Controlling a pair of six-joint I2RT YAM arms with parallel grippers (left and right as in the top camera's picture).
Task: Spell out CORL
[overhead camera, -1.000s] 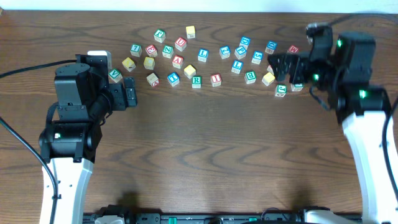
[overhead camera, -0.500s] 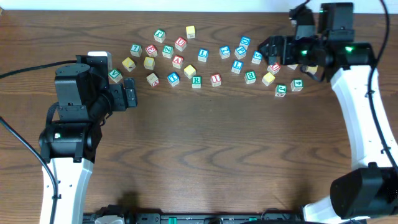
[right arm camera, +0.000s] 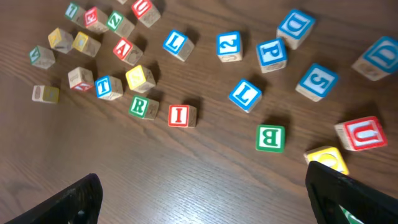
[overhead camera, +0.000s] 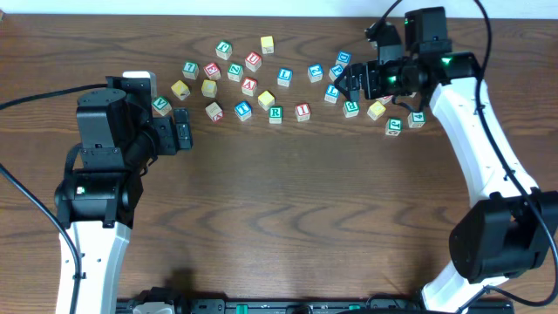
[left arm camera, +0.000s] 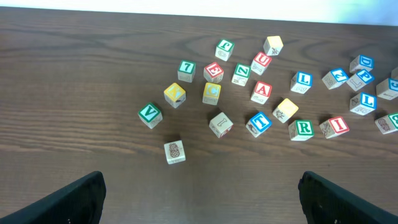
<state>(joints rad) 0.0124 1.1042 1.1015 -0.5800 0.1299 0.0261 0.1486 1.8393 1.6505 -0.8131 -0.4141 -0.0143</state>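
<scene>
No word spelled yet: green R cube (overhead camera: pixel 275 112) sat among scattered cubes (overhead camera: pixel 249 85). Left gripper (overhead camera: pixel 182 129) and right gripper (overhead camera: pixel 347 85) were spread wide, grasping nothing. All four letters remained unplaced.

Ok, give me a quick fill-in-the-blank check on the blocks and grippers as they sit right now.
1. In the right wrist view, the green R block sits beside a red block lettered ___.
2. The left gripper and right gripper both have their jaws ___, holding nothing.
3. The leftmost green block in the left wrist view reads ___.
Missing words: I; open; V.
</scene>
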